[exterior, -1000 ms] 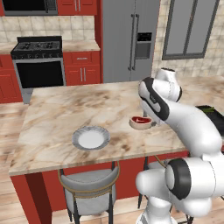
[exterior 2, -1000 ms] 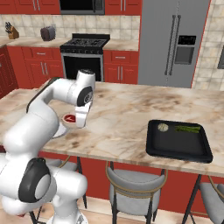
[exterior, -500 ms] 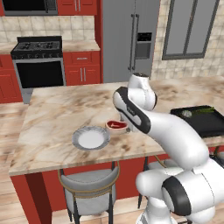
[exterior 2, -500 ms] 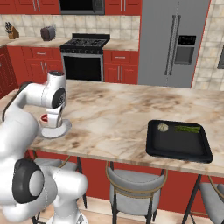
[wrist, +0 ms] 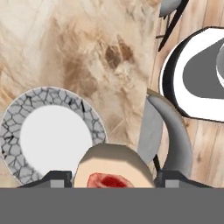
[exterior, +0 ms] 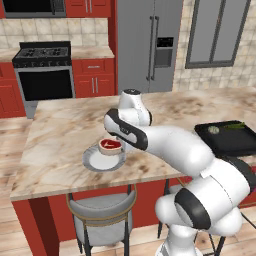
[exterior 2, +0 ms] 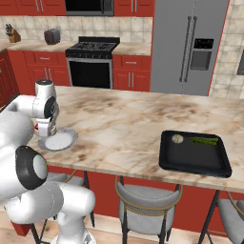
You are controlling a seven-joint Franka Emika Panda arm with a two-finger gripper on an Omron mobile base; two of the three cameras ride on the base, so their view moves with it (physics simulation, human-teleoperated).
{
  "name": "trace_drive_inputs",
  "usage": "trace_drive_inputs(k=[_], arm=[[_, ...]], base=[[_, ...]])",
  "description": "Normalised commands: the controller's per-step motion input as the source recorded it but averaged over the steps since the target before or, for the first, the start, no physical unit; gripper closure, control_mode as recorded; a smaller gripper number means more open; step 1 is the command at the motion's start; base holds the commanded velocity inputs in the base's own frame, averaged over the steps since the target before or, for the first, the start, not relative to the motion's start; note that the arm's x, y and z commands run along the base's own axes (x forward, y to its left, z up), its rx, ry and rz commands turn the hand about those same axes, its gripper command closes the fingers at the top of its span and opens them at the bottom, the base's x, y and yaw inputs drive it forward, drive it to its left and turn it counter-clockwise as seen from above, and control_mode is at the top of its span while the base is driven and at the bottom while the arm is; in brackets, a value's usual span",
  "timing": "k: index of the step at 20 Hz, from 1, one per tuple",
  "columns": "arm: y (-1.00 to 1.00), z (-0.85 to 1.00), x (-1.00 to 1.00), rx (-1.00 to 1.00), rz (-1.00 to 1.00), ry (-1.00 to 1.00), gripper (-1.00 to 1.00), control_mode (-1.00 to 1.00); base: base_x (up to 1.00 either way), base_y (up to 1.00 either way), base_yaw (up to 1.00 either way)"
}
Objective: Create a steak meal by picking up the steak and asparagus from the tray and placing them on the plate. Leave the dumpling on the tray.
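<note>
Gripping the steak (wrist: 113, 168) between both fingers, my gripper (exterior: 116, 145) hovers above the plate (exterior: 95, 161), which sits near the counter's (exterior 2: 128, 128) front edge at its left end. At the right end I see the tray (exterior 2: 195, 155) holding the dumpling (exterior 2: 177, 138) and asparagus (exterior 2: 204, 140) along its far rim.

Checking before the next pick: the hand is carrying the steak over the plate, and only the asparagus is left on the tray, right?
Not quite. The right base view shows the tray holding both the asparagus and the dumpling. The rest is right: the hand grips the steak over the plate.
</note>
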Motion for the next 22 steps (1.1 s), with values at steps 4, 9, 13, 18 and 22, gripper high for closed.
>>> trace_drive_inputs(k=[4, 9, 13, 18, 22], arm=[[0.04, -0.42, 0.53, 0.00, 0.00, 0.00, 1.00, -1.00], [0.00, -0.45, 0.48, 0.00, 0.00, 0.00, 1.00, -1.00], [0.02, -0.32, 0.39, 0.00, 0.00, 0.00, 1.00, -1.00], [0.13, -0.20, 0.32, 0.00, 0.00, 0.00, 1.00, -1.00], [0.23, -0.24, 0.21, -0.02, 0.00, 0.00, 1.00, -1.00]], base=[[0.00, 0.00, 0.00], [0.00, 0.00, 0.00], [0.00, 0.00, 0.00], [0.00, 0.00, 0.00], [0.00, 0.00, 0.00]])
